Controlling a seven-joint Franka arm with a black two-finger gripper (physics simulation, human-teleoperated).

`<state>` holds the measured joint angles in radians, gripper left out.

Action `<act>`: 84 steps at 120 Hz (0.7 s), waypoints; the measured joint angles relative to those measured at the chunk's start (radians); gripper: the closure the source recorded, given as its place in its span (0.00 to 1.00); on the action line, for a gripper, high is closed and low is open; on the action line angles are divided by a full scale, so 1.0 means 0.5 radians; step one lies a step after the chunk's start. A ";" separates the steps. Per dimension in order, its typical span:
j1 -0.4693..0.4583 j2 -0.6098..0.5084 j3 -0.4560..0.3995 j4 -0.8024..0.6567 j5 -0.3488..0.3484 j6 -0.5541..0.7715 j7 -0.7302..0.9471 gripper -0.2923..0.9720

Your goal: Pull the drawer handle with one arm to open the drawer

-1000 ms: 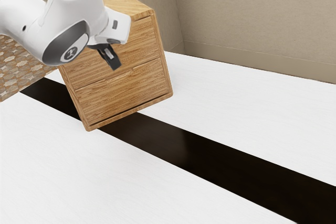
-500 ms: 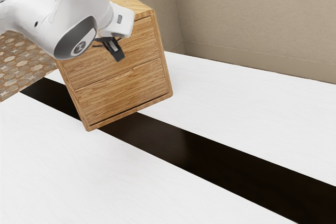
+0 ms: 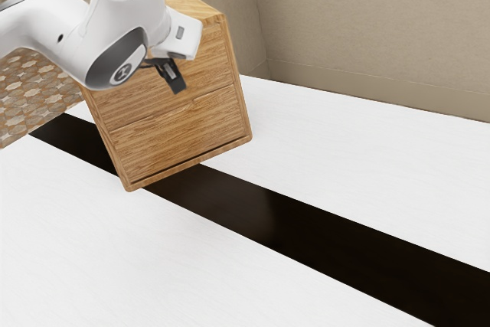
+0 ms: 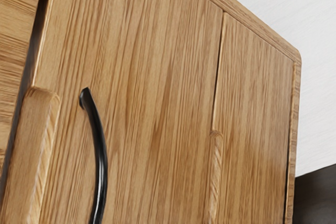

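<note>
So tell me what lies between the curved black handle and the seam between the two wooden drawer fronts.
Bare wood grain of the light wooden drawer front spans from the curved black handle to the seam; the wrist view shows it.

Wooden drawer (image 4: 152, 93) — curved black handle (image 4: 100, 153)

Cabinet (image 3: 187, 5) on table (image 3: 344, 143), exterior view's left; upper drawer (image 3: 210, 63) over lower drawer (image 3: 184, 128); handle (image 4: 101, 156) apparently on upper.
</note>
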<state>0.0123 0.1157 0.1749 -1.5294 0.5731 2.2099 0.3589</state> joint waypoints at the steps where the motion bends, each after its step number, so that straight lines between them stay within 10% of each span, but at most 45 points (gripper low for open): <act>1: 0.001 0.001 0.000 0.002 0.000 0.000 0.001 0.25; 84: 0.087 0.143 -0.005 0.119 -0.041 0.015 0.051 0.25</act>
<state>0.0557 0.1874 0.1724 -1.4698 0.5527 2.2173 0.3846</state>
